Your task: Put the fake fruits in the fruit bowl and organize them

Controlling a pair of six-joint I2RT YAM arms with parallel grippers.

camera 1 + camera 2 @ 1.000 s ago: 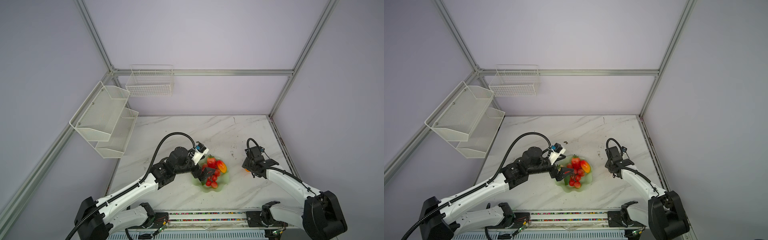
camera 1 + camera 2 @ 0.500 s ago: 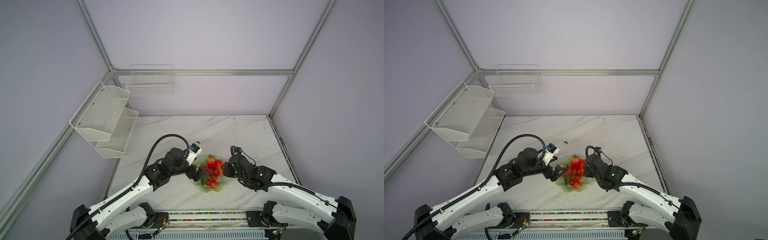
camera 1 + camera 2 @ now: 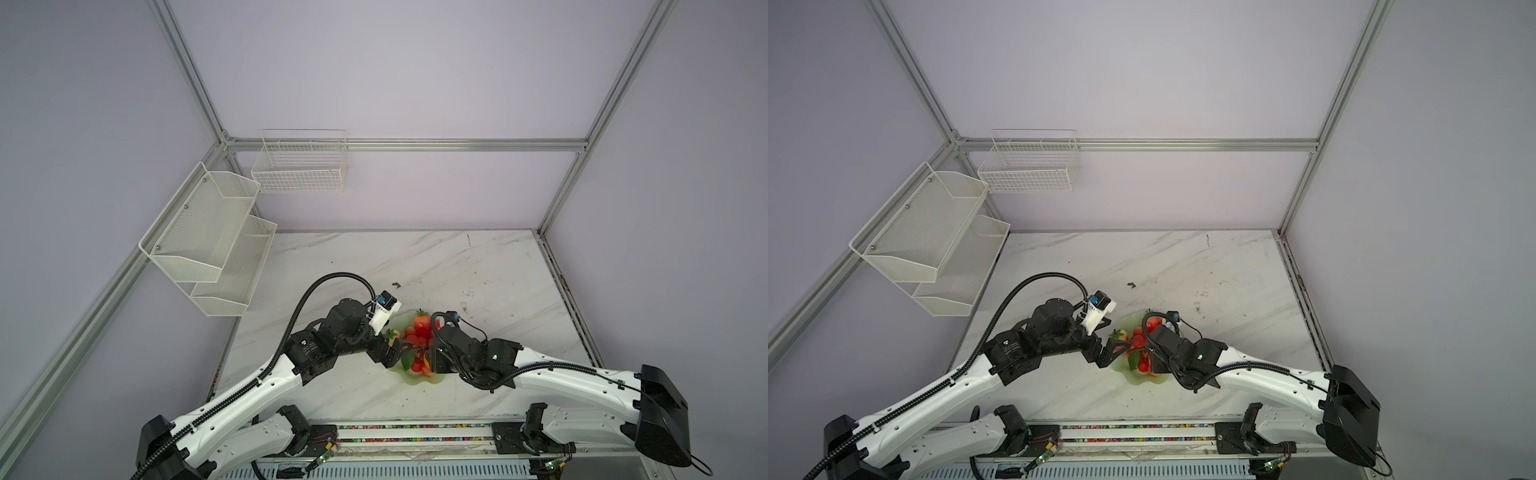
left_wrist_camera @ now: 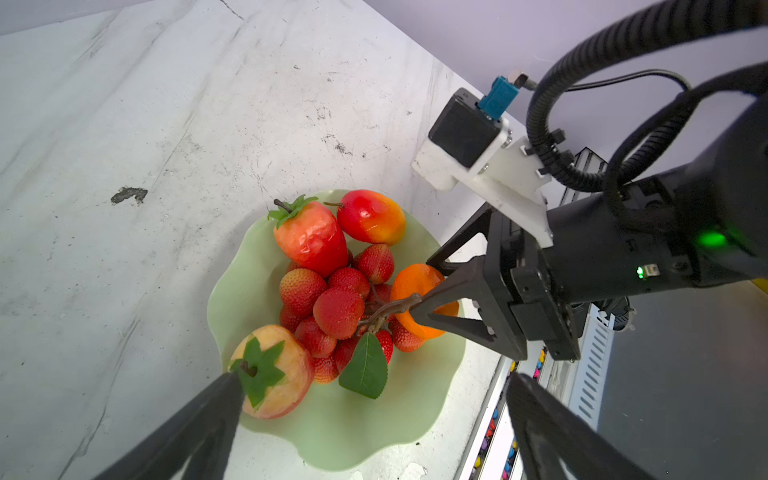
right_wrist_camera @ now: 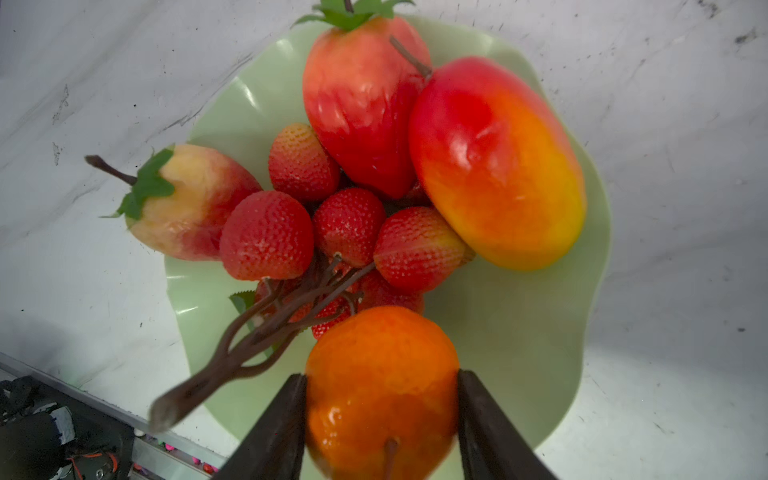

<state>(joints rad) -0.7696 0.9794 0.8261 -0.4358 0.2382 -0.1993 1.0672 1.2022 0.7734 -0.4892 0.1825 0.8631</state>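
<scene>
The mint fruit bowl [image 3: 417, 379] [image 3: 1134, 380] sits near the table's front edge. In it lie a deep red strawberry [image 4: 311, 241] [image 5: 361, 104], a paler strawberry [image 4: 274, 374] [image 5: 187, 203], a red-yellow mango [image 4: 372, 218] [image 5: 498, 162] and a red berry cluster [image 4: 336, 307] [image 5: 270, 237] with a green leaf [image 4: 365, 368]. My right gripper [image 5: 382, 386] [image 3: 428, 357] is shut on the orange [image 5: 380, 353] [image 4: 409, 282], just above the bowl's near side. My left gripper [image 4: 374, 384] [image 3: 395, 353] stands open at the bowl's left rim, one finger by the paler strawberry.
A white wire basket [image 3: 303, 166] and two mesh shelves [image 3: 208, 241] hang on the walls at the back left. A rail with coloured bits [image 3: 415, 428] runs along the table's front edge. A small dark speck [image 3: 395, 285] lies behind the bowl.
My right arm has swung in from the right side of the table to the bowl with the orange in its gripper. The left gripper has drawn back a little towards the left rim.
</scene>
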